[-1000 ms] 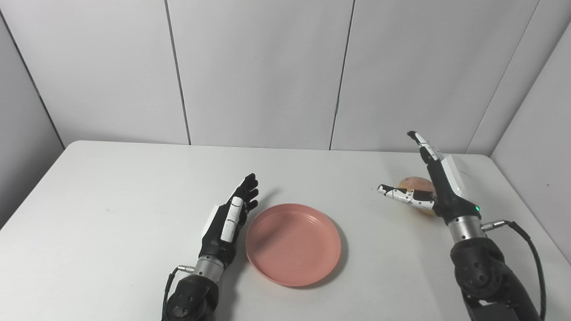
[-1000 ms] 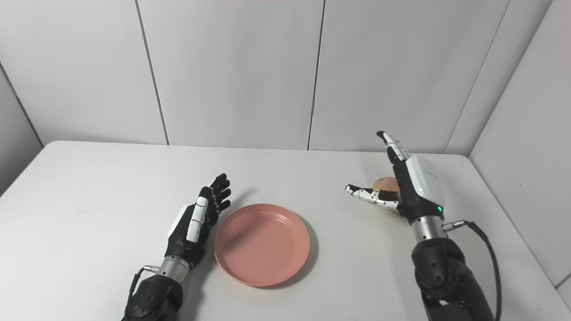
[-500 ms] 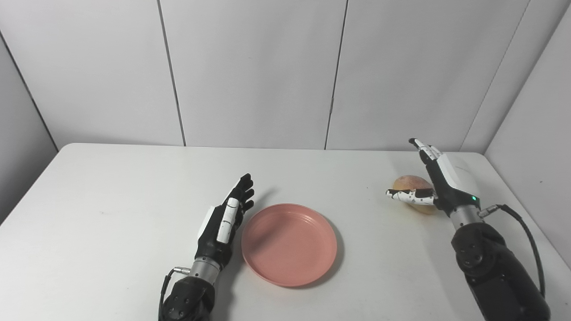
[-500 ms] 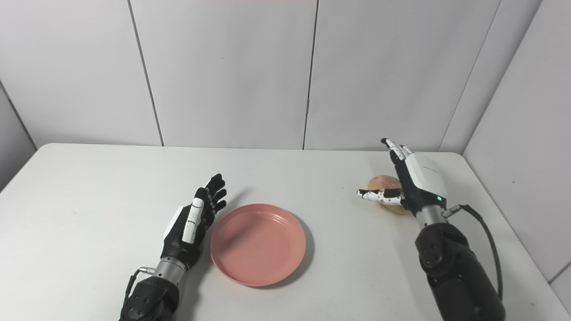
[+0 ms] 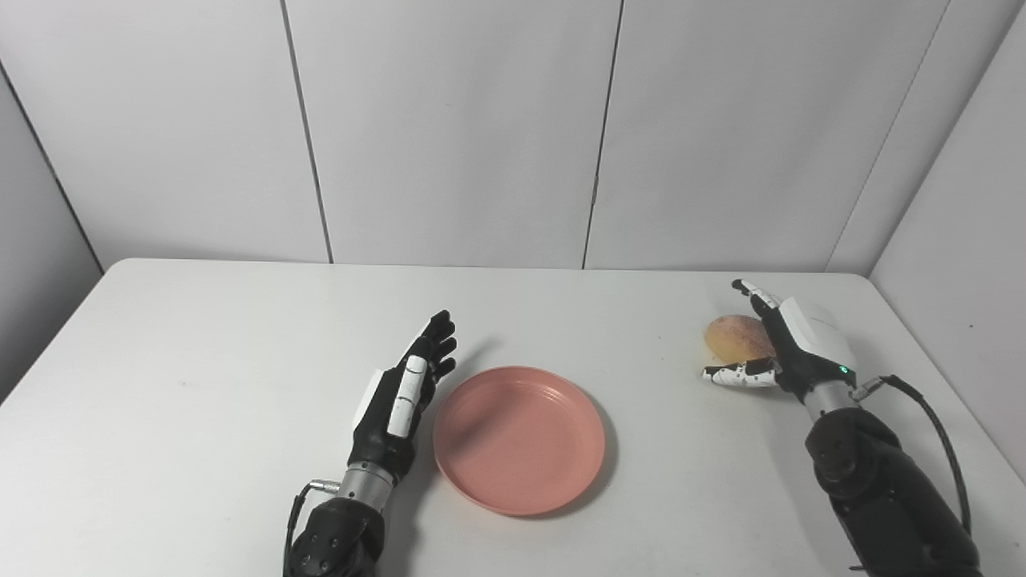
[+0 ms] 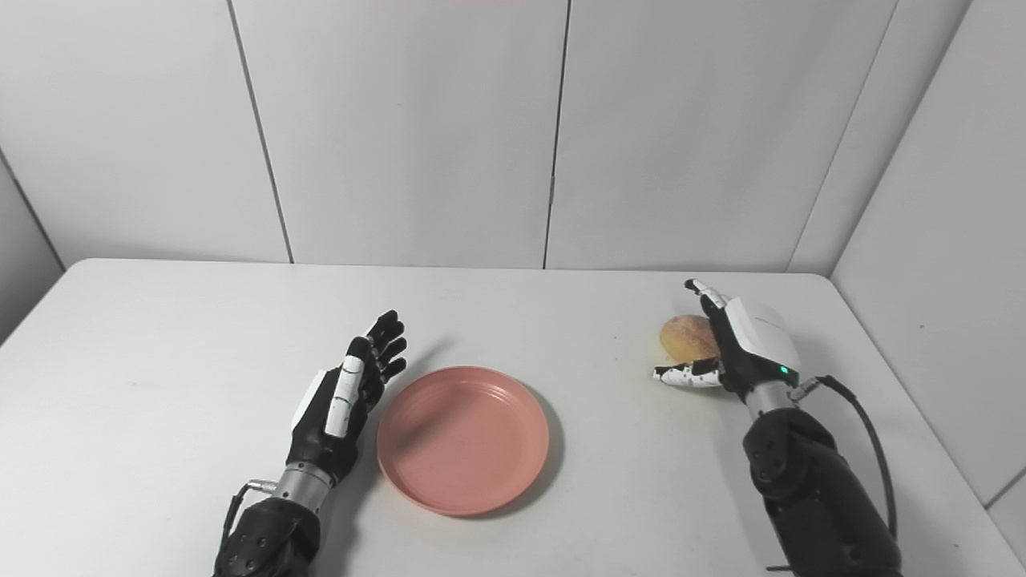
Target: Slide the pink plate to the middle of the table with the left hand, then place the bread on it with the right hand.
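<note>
Pink plate (image 5: 519,439) mid-table beside open left robot hand (image 5: 401,397); open right robot hand (image 5: 789,349) cups bread (image 5: 733,336).

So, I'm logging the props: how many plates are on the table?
1. A round pink plastic plate lies empty near the middle of the white table, just right of the open left hand. Nothing seems to hide another.

Black left hand (image 5: 401,397) with white back plate and white finger strip, black-and-white right hand (image 5: 789,353) with green indicator light, silver wrist collars, bulky black forearms, thin black cables
</note>
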Controlling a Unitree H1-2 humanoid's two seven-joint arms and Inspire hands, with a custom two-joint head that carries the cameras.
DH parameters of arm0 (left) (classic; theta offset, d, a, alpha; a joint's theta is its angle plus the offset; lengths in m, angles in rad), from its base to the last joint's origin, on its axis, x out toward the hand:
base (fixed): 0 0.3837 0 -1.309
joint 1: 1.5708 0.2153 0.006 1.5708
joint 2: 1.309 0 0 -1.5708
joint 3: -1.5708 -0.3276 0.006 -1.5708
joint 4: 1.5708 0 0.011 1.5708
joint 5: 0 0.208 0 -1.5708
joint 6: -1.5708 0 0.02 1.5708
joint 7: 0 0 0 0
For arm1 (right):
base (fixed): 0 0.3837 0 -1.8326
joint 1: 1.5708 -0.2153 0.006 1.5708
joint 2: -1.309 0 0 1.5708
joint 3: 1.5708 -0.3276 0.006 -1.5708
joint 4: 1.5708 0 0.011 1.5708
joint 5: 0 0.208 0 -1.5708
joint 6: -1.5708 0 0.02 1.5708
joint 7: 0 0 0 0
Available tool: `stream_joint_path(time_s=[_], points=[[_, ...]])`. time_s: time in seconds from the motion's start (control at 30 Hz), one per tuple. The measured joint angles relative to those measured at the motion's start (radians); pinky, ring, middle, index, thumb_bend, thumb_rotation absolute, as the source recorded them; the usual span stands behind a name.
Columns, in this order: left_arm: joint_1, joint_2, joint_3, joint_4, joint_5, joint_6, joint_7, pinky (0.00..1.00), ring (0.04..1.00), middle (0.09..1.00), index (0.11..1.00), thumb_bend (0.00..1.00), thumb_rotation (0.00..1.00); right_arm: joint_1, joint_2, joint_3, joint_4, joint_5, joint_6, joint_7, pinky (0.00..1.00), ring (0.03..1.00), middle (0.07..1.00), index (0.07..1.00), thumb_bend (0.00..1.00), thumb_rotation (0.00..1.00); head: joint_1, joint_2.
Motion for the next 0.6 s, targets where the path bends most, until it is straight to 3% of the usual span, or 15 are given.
stream_joint_path(time_s=[0.3, 0.6], points=[[0.003, 0.002, 0.000, -0.005, 0.000, 0.000, 0.000, 0.95, 0.962, 0.962, 0.908, 0.73, 1.00, -0.033, -0.001, 0.015, 0.055, 0.009, 0.007, -0.002, 0.70, 0.833, 0.878, 0.880, 0.74, 0.15, -0.002, 0.002], [0.003, 0.003, 0.000, -0.006, 0.004, 0.000, 0.000, 0.96, 0.963, 0.961, 0.907, 0.72, 0.99, -0.034, -0.001, 0.014, 0.072, 0.051, 0.012, -0.025, 0.56, 0.683, 0.791, 0.820, 0.62, 0.00, -0.003, 0.006]])
